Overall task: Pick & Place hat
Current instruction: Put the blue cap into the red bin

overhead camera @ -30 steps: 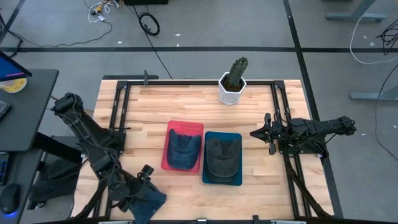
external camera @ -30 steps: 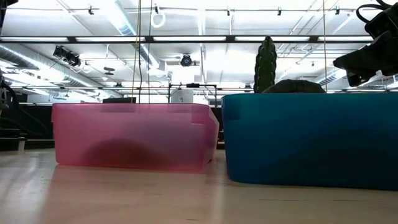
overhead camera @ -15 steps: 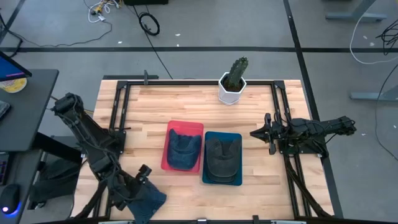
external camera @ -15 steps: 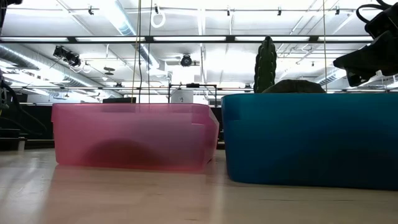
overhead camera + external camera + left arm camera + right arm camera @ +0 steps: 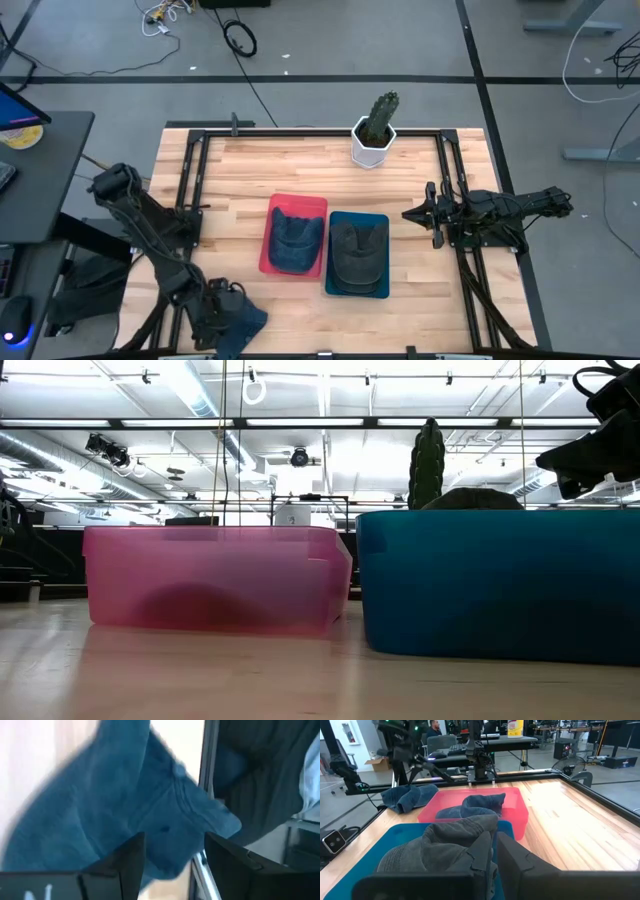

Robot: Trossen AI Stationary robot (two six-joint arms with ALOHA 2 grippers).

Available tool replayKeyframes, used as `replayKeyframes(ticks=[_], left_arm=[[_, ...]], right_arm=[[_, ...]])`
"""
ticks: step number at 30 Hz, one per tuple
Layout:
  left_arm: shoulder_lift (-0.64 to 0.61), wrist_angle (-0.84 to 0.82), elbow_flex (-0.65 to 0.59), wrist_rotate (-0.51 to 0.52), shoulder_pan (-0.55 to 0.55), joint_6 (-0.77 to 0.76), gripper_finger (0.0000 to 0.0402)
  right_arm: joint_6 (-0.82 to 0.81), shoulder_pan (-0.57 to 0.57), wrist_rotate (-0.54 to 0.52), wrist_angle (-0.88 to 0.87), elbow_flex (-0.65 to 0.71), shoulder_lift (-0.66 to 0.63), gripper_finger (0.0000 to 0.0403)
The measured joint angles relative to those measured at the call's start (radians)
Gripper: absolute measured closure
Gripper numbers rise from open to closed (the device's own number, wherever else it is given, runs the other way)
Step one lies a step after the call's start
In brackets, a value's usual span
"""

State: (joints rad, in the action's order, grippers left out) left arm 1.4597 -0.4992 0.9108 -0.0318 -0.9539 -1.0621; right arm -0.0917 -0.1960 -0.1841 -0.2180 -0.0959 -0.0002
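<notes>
- Left gripper (image 5: 222,308) at 7 o'clock on the pale wooden worktop (image 5: 300,170), fingers half open above a crumpled blue fabric hat (image 5: 243,325); not yet clamped.
- Hat overhangs the worktop's near edge. Risk: a shallow pinch on loose cloth could push it off the edge.
- Red plastic tray (image 5: 273,215) and teal plastic tray (image 5: 381,222), centre, each already hold a hat.
- Right gripper (image 5: 421,214) waits at 3 o'clock, fingers nearly together, empty.
- White-potted cactus (image 5: 375,128) at 12 o'clock; open wood around the trays.
</notes>
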Motion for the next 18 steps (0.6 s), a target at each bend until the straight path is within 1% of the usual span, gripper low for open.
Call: replayKeyframes(ticks=[5,8,11,12,14,16,18], left_arm=[[0.021,0.025,0.006,-0.09,0.001,-0.134,0.0207],[0.022,0.034,0.052,-0.087,-0.01,-0.139,0.0211],[0.022,0.1,0.109,-0.071,-0.022,-0.132,0.0211],[0.022,0.141,0.124,-0.07,-0.022,-0.104,0.0211],[0.021,0.257,0.144,-0.062,-0.021,-0.001,0.0211],[0.021,0.368,0.153,-0.057,-0.02,0.104,0.0211],[0.021,0.461,0.154,-0.054,-0.02,0.171,0.0211]], right_arm=[[0.0,0.0,0.0,0.0,0.0,0.0,0.0367],[0.0,0.0,0.0,0.0,0.0,0.0,0.0367],[0.0,0.0,0.0,0.0,0.0,0.0,0.0367],[0.0,0.0,0.0,0.0,0.0,0.0,0.0367],[0.0,0.0,0.0,0.0,0.0,0.0,0.0367],[0.0,0.0,0.0,0.0,0.0,0.0,0.0367],[0.0,0.0,0.0,0.0,0.0,0.0,0.0367]])
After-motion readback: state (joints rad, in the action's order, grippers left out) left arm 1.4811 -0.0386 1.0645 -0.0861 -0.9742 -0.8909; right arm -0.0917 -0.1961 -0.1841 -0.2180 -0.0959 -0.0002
